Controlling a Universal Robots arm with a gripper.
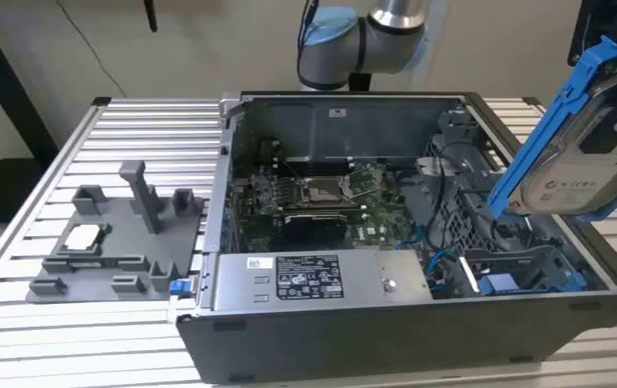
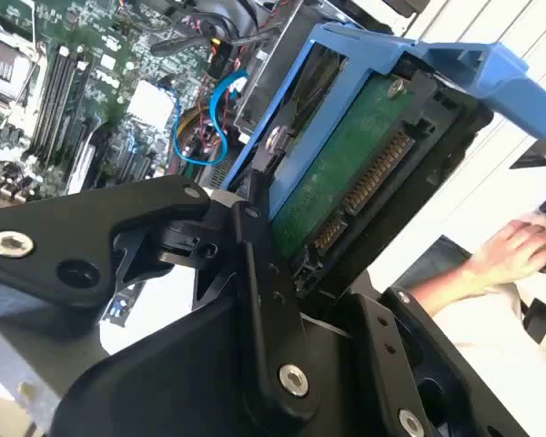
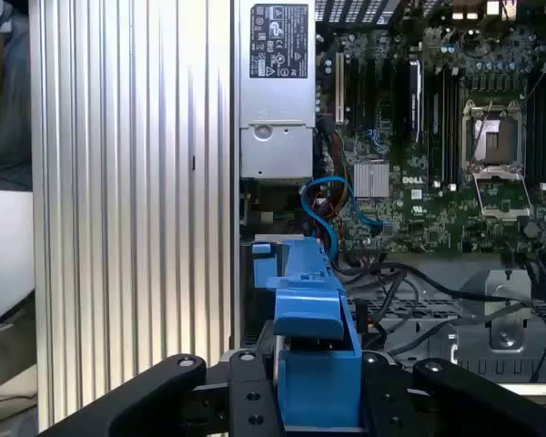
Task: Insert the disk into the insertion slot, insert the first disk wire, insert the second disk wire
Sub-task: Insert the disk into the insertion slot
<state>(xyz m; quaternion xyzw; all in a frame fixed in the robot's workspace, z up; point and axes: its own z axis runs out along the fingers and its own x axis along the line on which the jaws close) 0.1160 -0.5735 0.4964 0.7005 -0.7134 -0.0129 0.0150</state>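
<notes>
Closest to me, along the lower edge of the exterior view, is the front wall of the open computer case (image 1: 395, 339). Just behind it lies the power-supply box (image 1: 297, 279), label up. To its right, in the lower right of the frame, sits the insertion slot (image 1: 524, 265), a grey bay with blue side pieces and nothing seated in it yet. Blue cables (image 1: 441, 271) loop between the box and the slot, close to the slot's mouth.

Above the slot, in the upper right of the frame, hangs the disk (image 1: 583, 162). It is steeply tilted, its lower end over the case's right side and apart from the bay. The gripper (image 3: 317, 391) is clenched on it: in the first wrist view the black fingers (image 3: 246, 396) press on either side of the blue carrier. In the second wrist view the disk's green board and connector face the camera.

Further back, the motherboard (image 1: 324, 194) fills mid-frame, and the arm (image 1: 373, 28) stands at the top centre.

The tilt worries me most. If the disk goes down at that angle, I'd expect a carrier corner to catch the bay's rim and jam. Those blue cables lie near enough to be pinched beneath it. The grip sits on plastic at one end, so a knock could twist the disk in the jaws.
</notes>
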